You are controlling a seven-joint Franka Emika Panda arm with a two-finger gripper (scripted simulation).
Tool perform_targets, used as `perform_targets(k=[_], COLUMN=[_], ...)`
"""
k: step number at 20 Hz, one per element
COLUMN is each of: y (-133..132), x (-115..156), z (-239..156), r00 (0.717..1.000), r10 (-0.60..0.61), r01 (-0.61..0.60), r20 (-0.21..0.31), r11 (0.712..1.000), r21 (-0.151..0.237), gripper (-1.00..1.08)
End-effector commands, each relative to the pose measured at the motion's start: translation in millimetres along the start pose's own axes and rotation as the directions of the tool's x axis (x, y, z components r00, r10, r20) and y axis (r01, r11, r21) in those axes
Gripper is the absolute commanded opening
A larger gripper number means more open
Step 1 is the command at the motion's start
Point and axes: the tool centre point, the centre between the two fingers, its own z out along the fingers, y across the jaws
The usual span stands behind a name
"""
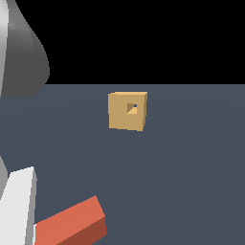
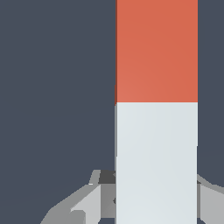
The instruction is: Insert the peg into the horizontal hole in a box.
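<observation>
I see the peg (image 1: 72, 225) low at 7 o'clock in the exterior view, red end aimed roughly 2 o'clock. The box (image 1: 127, 111) sits well apart near centre, its hole (image 1: 132, 108) facing the camera. On the wrist view the gripper (image 2: 155, 205) fingers (image 2: 85, 205) flank the peg's white end; whether they grip it, I cannot tell.

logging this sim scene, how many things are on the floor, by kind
peg: 1 (red-orange with a white end)
box: 1 (tan, hole in one face)
total: 2
</observation>
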Motion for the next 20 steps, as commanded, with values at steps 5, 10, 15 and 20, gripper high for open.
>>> perform_targets(k=[5,10,15,20], y=[-8,-29,-76,-130], x=[35,93,175,237], z=[-9,-23,-44,-61], r00=[0.997,0.977,0.912,0.823], r10=[-0.079,-0.212,-0.41,-0.568], r01=[0.079,0.212,0.41,0.568], r20=[0.0,0.002,0.003,0.002], r11=[0.997,0.977,0.912,0.823], r21=[-0.002,-0.003,-0.004,-0.003], gripper=[-1.0,-1.0,-1.0,-1.0])
